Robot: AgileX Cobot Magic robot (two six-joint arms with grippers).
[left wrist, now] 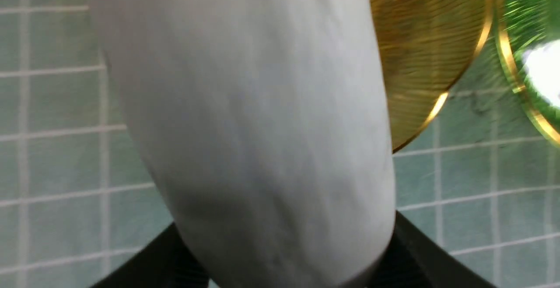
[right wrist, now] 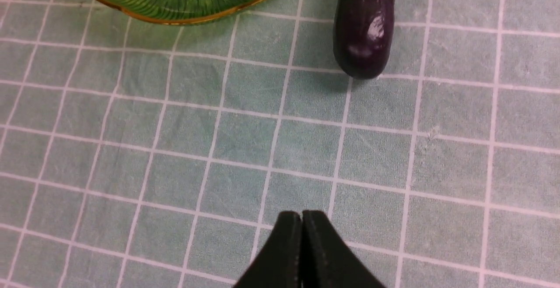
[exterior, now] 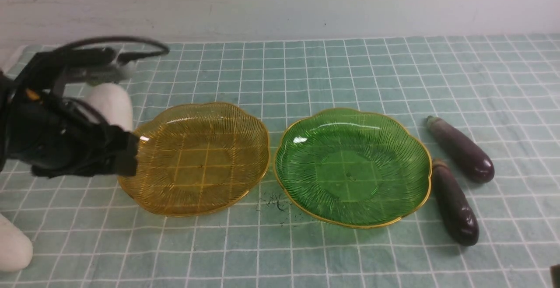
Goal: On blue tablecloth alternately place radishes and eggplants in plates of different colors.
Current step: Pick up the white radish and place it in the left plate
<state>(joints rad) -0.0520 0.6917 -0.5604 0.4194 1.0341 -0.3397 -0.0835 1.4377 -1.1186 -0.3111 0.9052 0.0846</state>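
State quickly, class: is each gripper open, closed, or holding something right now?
Left gripper: closed on a white radish.
Right gripper: closed, holding nothing.

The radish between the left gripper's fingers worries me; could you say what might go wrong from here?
1. The fingers pinch the smooth, thick radish near one end, so it may swing or slip out.
2. The amber plate has its rim right beside them; a low carry might nudge it into the nearby green plate.
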